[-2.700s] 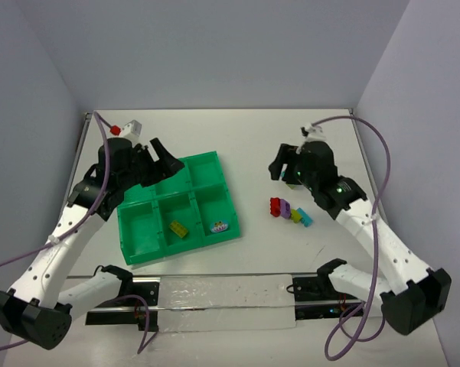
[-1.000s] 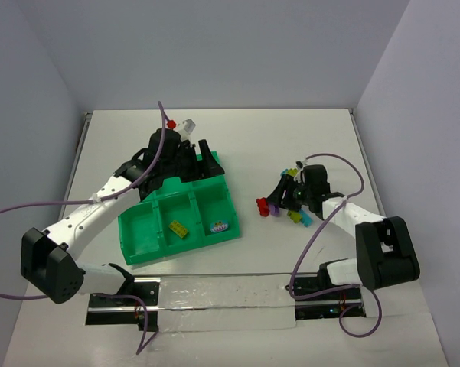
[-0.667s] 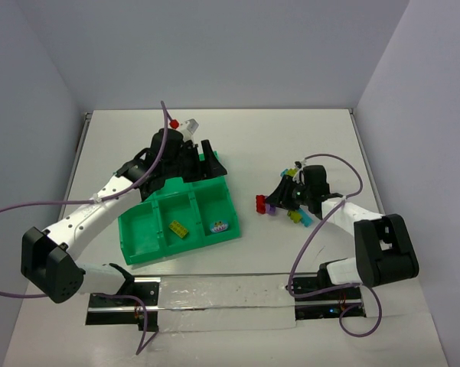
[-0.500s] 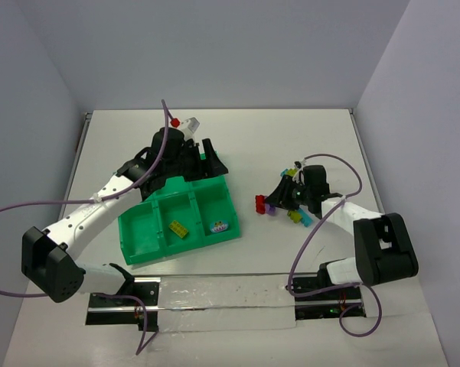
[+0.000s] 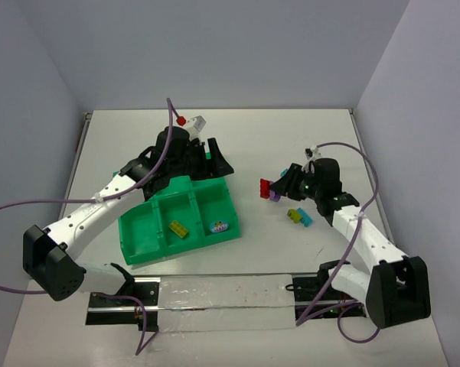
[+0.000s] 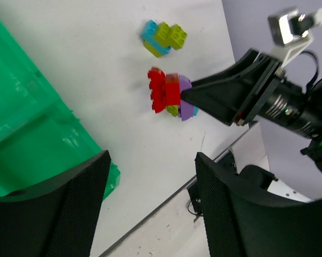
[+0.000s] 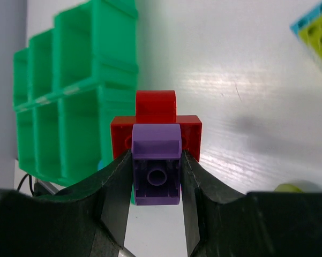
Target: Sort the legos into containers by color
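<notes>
My right gripper is shut on a purple brick with a red brick stuck to its far end. The pair hangs above the table right of the green tray; the left wrist view shows the red brick and purple brick too. A yellow-green and light blue clump lies on the table near my right arm. One yellow-green brick lies in the tray's front middle compartment, a rounded, patterned piece in the front right. My left gripper is open and empty over the tray's far right corner.
The tray's edge fills the left of the left wrist view, beside the left gripper's black fingers. A metal rail runs along the near table edge between the arm bases. Grey walls close in the table on three sides.
My right gripper has closed on the purple brick and lifted it, red brick attached, off the table and away from the other clump. My left gripper has narrowed a little and shifted well to the right.
</notes>
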`<state>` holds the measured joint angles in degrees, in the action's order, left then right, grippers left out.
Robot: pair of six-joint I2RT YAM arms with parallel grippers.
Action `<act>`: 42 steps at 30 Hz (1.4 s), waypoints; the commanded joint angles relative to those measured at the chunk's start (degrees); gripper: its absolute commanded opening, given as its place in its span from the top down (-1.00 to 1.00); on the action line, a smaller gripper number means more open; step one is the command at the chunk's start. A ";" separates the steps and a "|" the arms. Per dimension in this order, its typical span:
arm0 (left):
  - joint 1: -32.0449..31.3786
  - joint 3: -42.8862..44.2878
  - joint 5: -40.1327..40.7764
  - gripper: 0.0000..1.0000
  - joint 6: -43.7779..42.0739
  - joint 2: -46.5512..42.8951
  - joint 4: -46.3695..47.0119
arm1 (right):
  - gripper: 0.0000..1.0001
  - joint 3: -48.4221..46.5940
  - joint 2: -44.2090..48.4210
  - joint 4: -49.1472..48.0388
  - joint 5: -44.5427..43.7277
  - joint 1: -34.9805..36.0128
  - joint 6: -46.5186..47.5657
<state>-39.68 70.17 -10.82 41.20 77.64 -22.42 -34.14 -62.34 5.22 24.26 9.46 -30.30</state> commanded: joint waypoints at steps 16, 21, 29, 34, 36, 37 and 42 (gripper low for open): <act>-6.99 4.45 -3.50 -0.06 8.02 9.47 14.90 | 0.95 -10.54 8.03 7.27 -3.13 5.02 1.60; -6.99 5.05 -5.09 -0.03 9.76 11.60 17.92 | 0.94 -10.48 8.69 7.96 -3.03 5.42 1.76; -6.99 6.19 -9.28 -0.15 10.41 14.88 19.15 | 0.94 -10.93 8.75 8.14 -2.73 6.01 1.56; -7.08 6.12 -9.57 -0.15 9.96 15.26 19.08 | 0.94 -11.39 8.81 8.14 -2.82 6.55 1.48; -7.08 6.16 -9.75 -0.15 9.91 15.53 18.95 | 0.94 -11.61 8.59 8.09 -2.90 7.03 1.47; -7.09 6.20 -9.83 -0.15 9.87 15.74 18.91 | 0.94 -11.74 8.47 8.06 -2.90 7.17 1.38; -7.43 6.60 -9.75 -0.07 9.69 16.66 18.68 | 0.94 -11.83 8.24 8.09 -2.99 7.90 1.21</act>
<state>-46.47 73.46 -19.38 51.01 93.09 -6.17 -43.05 -54.76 14.31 21.53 16.49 -29.10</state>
